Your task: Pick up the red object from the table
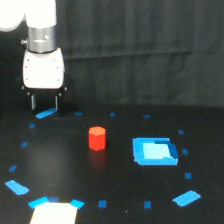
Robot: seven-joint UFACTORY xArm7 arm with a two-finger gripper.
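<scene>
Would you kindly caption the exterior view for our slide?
Open gripper hovers far-left above black table, apart from upright red object.

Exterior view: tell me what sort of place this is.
Probably a robot test bench: a black table dotted with blue tape marks, a dark curtain behind, and a gripper near a lone red object.

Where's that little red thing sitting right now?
The red object stands on the table near the exterior view's middle, left of the blue square patch, apart from the gripper.
</scene>
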